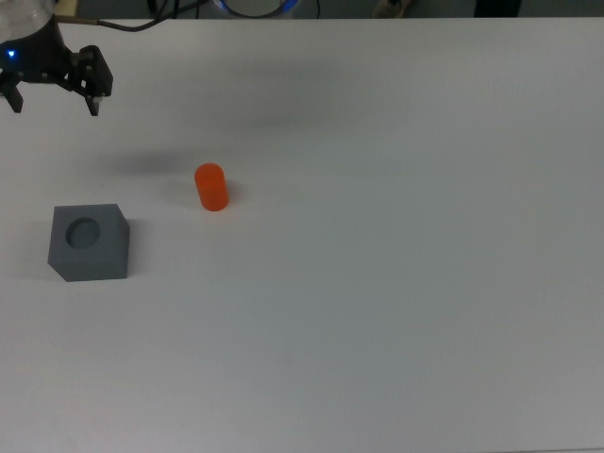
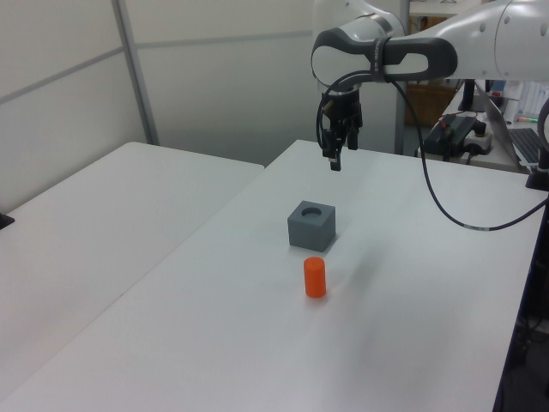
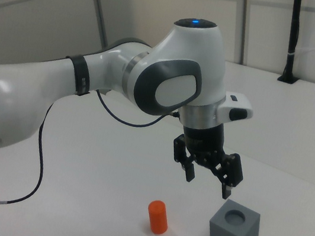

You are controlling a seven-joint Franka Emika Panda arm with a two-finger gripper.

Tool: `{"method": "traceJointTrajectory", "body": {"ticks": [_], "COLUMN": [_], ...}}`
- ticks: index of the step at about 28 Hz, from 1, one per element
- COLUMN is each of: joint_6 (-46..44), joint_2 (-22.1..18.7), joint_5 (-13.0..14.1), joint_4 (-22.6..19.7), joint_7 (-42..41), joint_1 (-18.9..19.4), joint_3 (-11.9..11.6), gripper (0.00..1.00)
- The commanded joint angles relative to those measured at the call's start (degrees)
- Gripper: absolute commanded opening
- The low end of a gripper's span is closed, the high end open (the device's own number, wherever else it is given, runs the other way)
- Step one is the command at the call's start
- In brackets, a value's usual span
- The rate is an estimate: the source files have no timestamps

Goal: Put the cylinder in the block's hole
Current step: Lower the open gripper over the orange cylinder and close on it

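The gripper (image 3: pixel 208 178) hangs in the air with its fingers (image 3: pixel 232 179) spread apart and nothing between them. It is above the counter (image 1: pixel 396 302) and well clear of both task things. The cylinder (image 1: pixel 211 187) stands upright on the counter near the block (image 1: pixel 89 243), apart from it and not touching. In the top view it is up and to the right of the block; in the right view it is to the block's left. The hole (image 1: pixel 85 231) faces up and is empty, so the grasp has not yet begun.

The likely troubles, as I judge them:

- The cylinder is smooth, narrow and taller than it is wide. If the fingers come down off-centre, one would touch first and could tip it over or set it rolling away from the block.
- The gripper is nearer the block than the cylinder in the left view, so a low sideways approach could clip the block's top edge and shift it — moving the hole from where it sits now.
- A grip taken too low on the cylinder would leave little of it below the fingers, which might meet the block's top face before it seats.
- A tilted hold could catch the hole's rim — and the cylinder would then topple beside the block on release.
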Motion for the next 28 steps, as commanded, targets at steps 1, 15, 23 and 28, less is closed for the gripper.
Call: {"method": "traceJointTrajectory", "body": {"ticks": [1,15,23,28], "joint_6": [-0.81,3.49,12.89,16.24], "joint_2": [-0.34,-2.10,-6.14,-6.85], "joint_5": [0.14,4.63,4.63,4.54], "joint_4": [0.22,-5.57,-15.59,-19.72], "joint_7": [-0.14,-0.84,-0.31,-0.31], "joint_1": [0.04,3.29,5.93,6.02], "joint_3": [-0.31,0.30,2.06,4.61], "gripper": [1.00,1.00,1.00,1.00]}}
